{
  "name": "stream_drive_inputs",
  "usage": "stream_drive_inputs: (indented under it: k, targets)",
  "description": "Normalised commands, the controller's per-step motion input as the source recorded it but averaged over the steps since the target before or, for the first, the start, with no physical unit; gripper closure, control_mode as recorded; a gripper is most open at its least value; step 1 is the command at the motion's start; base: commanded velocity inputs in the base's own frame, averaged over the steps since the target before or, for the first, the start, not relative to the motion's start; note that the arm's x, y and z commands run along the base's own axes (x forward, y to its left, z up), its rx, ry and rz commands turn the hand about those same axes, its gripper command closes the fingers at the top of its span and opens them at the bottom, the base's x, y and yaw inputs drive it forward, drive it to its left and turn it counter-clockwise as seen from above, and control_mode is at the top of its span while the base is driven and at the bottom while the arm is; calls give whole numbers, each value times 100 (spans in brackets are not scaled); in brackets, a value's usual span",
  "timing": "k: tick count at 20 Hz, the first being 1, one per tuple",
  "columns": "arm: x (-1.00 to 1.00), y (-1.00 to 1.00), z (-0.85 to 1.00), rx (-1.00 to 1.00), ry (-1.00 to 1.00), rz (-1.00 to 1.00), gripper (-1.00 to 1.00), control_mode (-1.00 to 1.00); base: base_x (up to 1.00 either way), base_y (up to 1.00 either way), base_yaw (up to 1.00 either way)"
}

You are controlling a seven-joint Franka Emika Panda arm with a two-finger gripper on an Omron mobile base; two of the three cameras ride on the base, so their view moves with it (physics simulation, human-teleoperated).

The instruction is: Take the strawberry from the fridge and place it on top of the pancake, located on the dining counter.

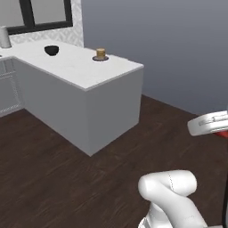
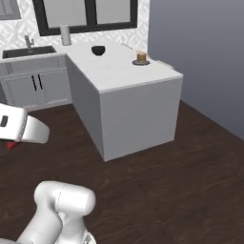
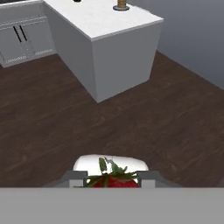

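Nearest the camera, the hand [image 3: 113, 183] is closed on the strawberry [image 3: 111, 180]: in the hand view the red fruit with its green leafy cap sits squeezed between the two grey fingers. In the left base view a sliver of red shows under the white wrist at the right edge, and a similar red speck shows below the wrist at the left edge of the right base view, so the fruit rides with the arm, above the dark wooden floor [image 2: 167, 186].

Beyond a stretch of bare floor stands the dining counter [image 2: 143, 76], the white-topped desk with plain grey sides, its near corner turned toward the robot. On the far part of its top rests the pancake [image 2: 141, 56], a small golden-brown stack on a dark plate [image 2: 141, 62], close to the edge that faces the grey wall. A black bowl [image 2: 98, 50] sits further back on the same top, and past that are the sink [image 2: 28, 51] and the window.

Judging by this, the fetching half looks done: the strawberry is out of the fridge and in the grip. What remains is closing the gap to the desk, reaching over to the stack and releasing the fruit on top of it. The pancake is well apart from the hand.
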Motion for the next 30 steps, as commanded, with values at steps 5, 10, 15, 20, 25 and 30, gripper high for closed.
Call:
stream_drive_inputs:
  k: [5, 10, 15, 20, 25, 30]
  targets:
    - [0, 0, 0, 0, 0, 0, 100, 100, 100, -18, 0]
    - [0, 0, 0, 0, 0, 0, 100, 100, 100, -57, 5]
    - [0, 0, 0, 0, 0, 0, 100, 100, 100, -77, 14]
    - [0, 0, 0, 0, 0, 0, 100, 100, 100, -74, 16]
    - [0, 0, 0, 0, 0, 0, 100, 100, 100, -83, 25]
    - [0, 0, 0, 0, 0, 0, 100, 100, 100, -95, 32]
